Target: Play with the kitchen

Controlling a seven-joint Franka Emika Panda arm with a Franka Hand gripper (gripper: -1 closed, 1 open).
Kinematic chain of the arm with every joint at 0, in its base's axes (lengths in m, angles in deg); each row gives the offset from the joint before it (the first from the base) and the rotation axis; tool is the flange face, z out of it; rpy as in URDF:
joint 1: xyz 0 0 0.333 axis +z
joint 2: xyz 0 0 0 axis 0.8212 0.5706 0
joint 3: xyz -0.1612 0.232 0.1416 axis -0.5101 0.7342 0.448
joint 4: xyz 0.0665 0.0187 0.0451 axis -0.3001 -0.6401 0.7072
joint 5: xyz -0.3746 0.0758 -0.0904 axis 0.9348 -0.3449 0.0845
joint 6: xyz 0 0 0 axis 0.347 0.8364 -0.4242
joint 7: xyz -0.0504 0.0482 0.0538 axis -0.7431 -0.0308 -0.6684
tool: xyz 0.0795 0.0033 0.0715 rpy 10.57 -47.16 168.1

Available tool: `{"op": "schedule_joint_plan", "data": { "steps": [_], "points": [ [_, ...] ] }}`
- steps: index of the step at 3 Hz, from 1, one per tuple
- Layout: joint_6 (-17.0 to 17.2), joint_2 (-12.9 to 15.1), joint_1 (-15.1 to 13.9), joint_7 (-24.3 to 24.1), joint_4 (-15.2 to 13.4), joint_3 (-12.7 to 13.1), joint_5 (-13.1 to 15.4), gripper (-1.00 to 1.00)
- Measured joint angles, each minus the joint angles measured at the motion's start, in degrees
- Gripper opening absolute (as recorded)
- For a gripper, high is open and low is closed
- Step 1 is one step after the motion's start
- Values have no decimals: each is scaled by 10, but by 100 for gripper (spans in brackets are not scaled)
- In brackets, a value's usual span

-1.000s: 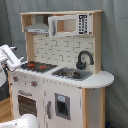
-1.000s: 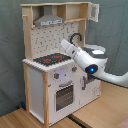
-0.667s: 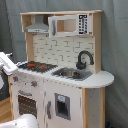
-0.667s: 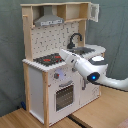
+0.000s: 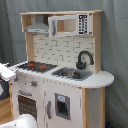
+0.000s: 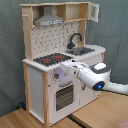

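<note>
- A grey-green curtain [image 6: 112, 55] hangs behind everything, and a wooden floor [image 6: 30, 120] shows in the second exterior view.
- The kitchen [image 6: 60, 60] stands on that floor; the gripper [image 6: 64, 73] is at its front edge, just below the black-red hob [image 6: 50, 59].
- Whether its fingers are spread or closed I cannot tell.
- The sink [image 5: 71, 74] lies beyond the gripper along the counter; its contents are unclear.
- The black tap [image 5: 84, 59] rises beside the sink.
- The grey hood [image 5: 38, 26] sits well above the gripper.
- The oven door [image 6: 64, 96] is just below the gripper.
</note>
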Motion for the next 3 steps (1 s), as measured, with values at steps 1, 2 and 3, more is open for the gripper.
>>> {"op": "schedule_joint_plan", "data": {
  "steps": [1,2,3],
  "points": [
    [-43,0,3,16,-17,35,8,100],
    [-89,0,-4,32,-24,74,9,100],
    [-138,1,-19,66,-21,70,9,100]
  ]
}}
